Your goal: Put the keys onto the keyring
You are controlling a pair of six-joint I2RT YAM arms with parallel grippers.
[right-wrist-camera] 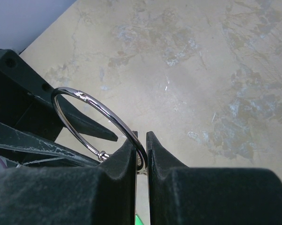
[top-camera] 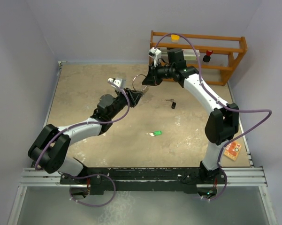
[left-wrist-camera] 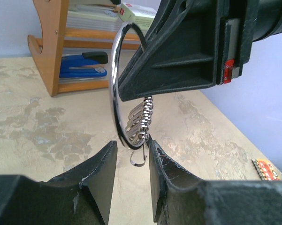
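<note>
The right hand (right-wrist-camera: 141, 140) is pressed together on the keyring (left-wrist-camera: 114, 84). It pinches the thin wire between its fingertips and holds the ring in the air, well above the surface (top-camera: 84, 98), toward the far side in front of the wooden rack (top-camera: 216, 37). The ring stands on edge, and a small cluster of silver wire loops hangs from its lower part, just under that hand's fingers.

The left hand (left-wrist-camera: 131, 159) sits right beside the ring with its fingers a little spread. The bottom of the ring and a dangling loop of wire lie in the gap between them. Nothing looks pinched there, so I'd say this hand holds nothing.

The two loose keys lie flat on the surface, well apart from the ring. The green-headed key (top-camera: 155, 133) is near the middle, closer to the arm bases. The black-headed key (top-camera: 172, 104) is further back, just beside the right forearm. Neither is threaded on.

My judgement is that the job is at an early stage. The ring is lifted and steadied between the two hands, but the real work is not yet done. Each key has to be picked up, brought to the ring and worked onto the wire. With both hands at the ring, one would have to leave it to fetch a key. I cannot tell whether the ring's split has been pried open at all.
</note>
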